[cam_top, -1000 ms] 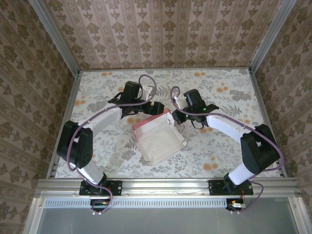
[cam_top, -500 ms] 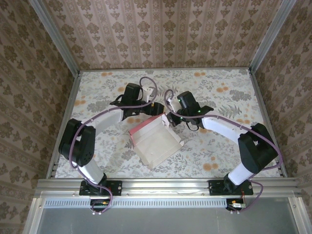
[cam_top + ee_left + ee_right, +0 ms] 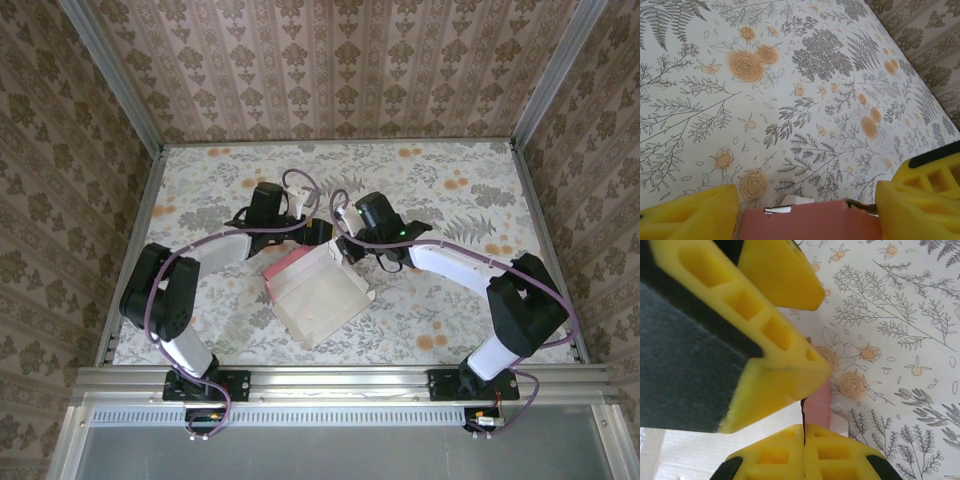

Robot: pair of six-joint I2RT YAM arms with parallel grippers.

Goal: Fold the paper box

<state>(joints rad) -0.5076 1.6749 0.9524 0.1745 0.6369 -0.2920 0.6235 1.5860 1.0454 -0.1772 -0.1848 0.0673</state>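
The paper box [image 3: 320,295] lies open at the table's middle, pale inside up, with its salmon-pink far wall [image 3: 292,268] raised. My left gripper [image 3: 318,236] hangs over that wall. In the left wrist view it [image 3: 807,202] is open, its yellow fingers [image 3: 690,212] set on either side of the pink wall [image 3: 810,222]. My right gripper [image 3: 343,248] is at the box's far right corner. In the right wrist view it [image 3: 804,440] is shut on the cardboard edge of the pink wall [image 3: 817,407], with the left gripper's yellow finger [image 3: 755,350] close above.
The floral tablecloth [image 3: 450,190] spreads around the box, with patterned walls on three sides. A metal rail [image 3: 340,380] runs along the near edge. Both arms angle inward and nearly meet above the box's far side.
My left gripper has closed in on the box's far wall, the right one moving left with the corner. The box has shifted slightly left and toward the near edge.
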